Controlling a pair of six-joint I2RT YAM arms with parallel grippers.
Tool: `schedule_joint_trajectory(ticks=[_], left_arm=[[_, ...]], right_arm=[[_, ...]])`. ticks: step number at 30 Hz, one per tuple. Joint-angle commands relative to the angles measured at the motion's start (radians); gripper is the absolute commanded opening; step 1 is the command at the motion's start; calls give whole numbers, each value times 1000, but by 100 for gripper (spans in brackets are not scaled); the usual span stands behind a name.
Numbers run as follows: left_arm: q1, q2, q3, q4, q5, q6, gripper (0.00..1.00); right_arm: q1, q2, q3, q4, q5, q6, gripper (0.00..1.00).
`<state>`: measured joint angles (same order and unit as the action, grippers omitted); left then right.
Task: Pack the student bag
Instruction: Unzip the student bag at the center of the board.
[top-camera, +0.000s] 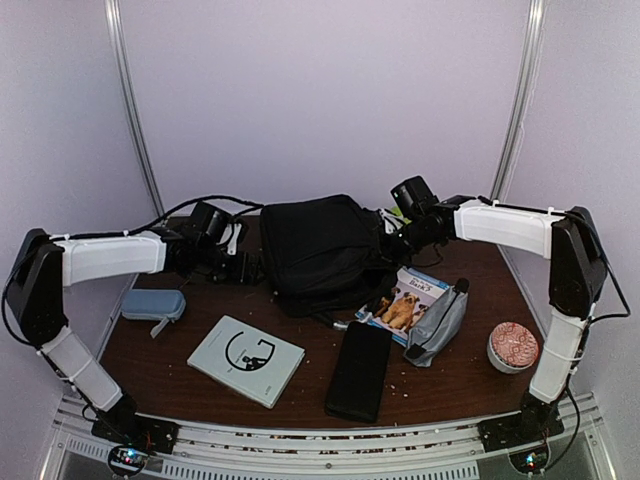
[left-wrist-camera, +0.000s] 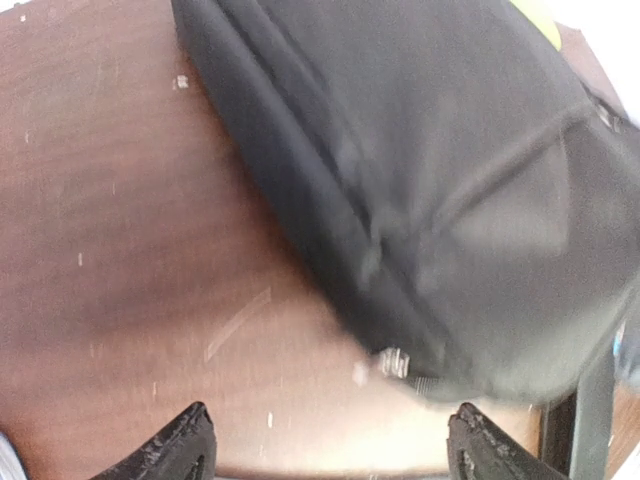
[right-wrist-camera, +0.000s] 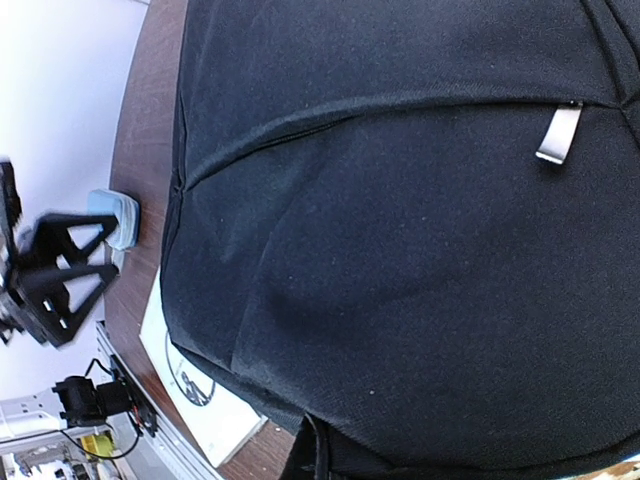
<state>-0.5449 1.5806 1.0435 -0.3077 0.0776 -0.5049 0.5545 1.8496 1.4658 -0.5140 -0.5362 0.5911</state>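
Note:
The student bag (top-camera: 320, 252) is a large black fabric bag lying at the back middle of the table. My left gripper (top-camera: 243, 266) is at its left edge. In the left wrist view the gripper (left-wrist-camera: 330, 452) is open wide and empty just above the wood, and the bag's edge (left-wrist-camera: 440, 180) with a small metal zipper pull (left-wrist-camera: 393, 362) lies just ahead of it. My right gripper (top-camera: 396, 240) is at the bag's right side. The right wrist view is filled by the bag (right-wrist-camera: 400, 250) with a silver zipper pull (right-wrist-camera: 558, 135); the closed fingertips show at the bottom middle, at the bag's edge.
A blue-grey case (top-camera: 153, 304) lies at the left, with a white book (top-camera: 246, 360) in front of it. A slim black case (top-camera: 360, 370), a dog-cover book (top-camera: 405, 303), a grey pouch (top-camera: 440, 322) and a patterned bowl (top-camera: 513, 347) lie on the right.

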Motion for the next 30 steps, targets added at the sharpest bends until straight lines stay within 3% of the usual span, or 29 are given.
schedule_joint_trajectory(ticks=[1,4,7,11,15,16,18,21,25,30], left_arm=[[23,130,163,12,46,-83,82],[23,211,243,5,73,-120,81],[13,195,235,54,84,-111,80],[-24,126,207,63,8,-10,81],[-21,164,261,-35,-61,14,83],[-18,181,279,-60,-63,13,83],[-20,192,297,-78,-60,14,83],[-57,152,287,-46,-95,53,83],[-189,115,326,-41,-198,214,84],[-309,146,386,-63,-191,448,84]], right_arm=[[7,-43,5,-56,6,-91,0],[8,-57,-9,-53,14,-84,0],[15,-88,-25,-12,0,-60,0],[30,-79,34,-45,29,-101,0],[34,-44,98,-109,82,-124,0],[37,-53,92,-102,93,-118,3],[42,-79,75,-93,111,-106,27],[44,-159,10,-46,123,-64,48],[44,-247,-76,5,176,-7,55],[42,-396,-265,100,300,50,57]])
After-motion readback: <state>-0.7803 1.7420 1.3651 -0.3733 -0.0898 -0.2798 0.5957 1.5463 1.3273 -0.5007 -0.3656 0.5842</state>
